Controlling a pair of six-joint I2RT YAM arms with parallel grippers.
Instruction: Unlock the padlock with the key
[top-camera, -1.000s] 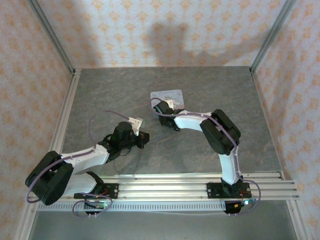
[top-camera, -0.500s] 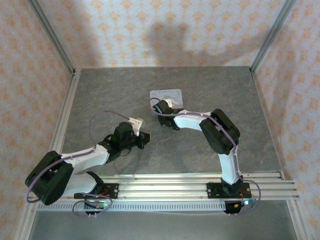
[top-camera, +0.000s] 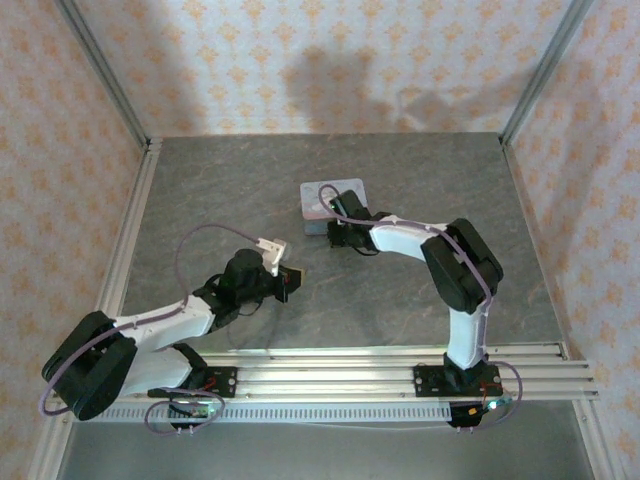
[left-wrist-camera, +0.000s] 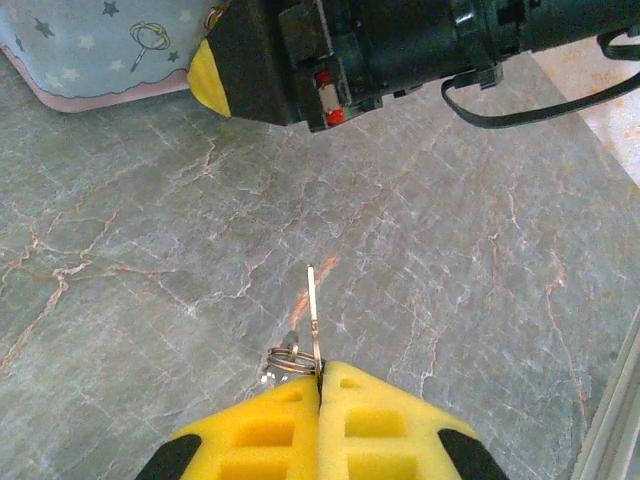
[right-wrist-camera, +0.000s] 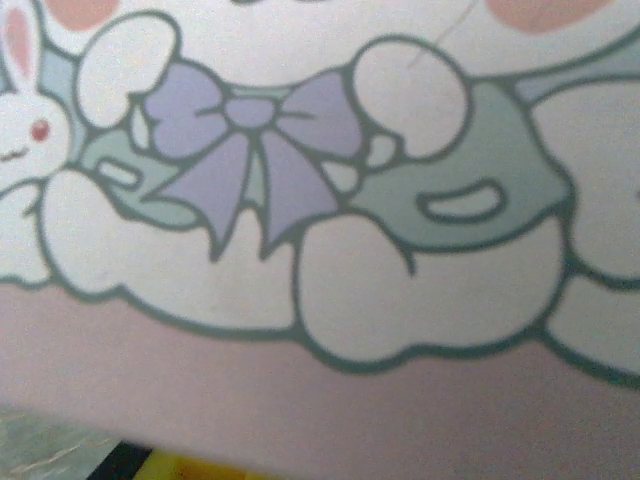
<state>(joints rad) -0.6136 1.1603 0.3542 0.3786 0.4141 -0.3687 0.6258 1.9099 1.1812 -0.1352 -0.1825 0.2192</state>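
Just beyond key (left-wrist-camera: 314, 310): right gripper (left-wrist-camera: 212, 65), tin (left-wrist-camera: 90, 45).

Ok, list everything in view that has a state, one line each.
key: clamped in the left hand, blade sticking out ahead.
key ring: hanging on the key, beside the fingertips.
left hand: shut on the key.
right hand: at the tin's near edge; open or shut cannot be told.
tin: lying flat, printed lid on top, looks closed.
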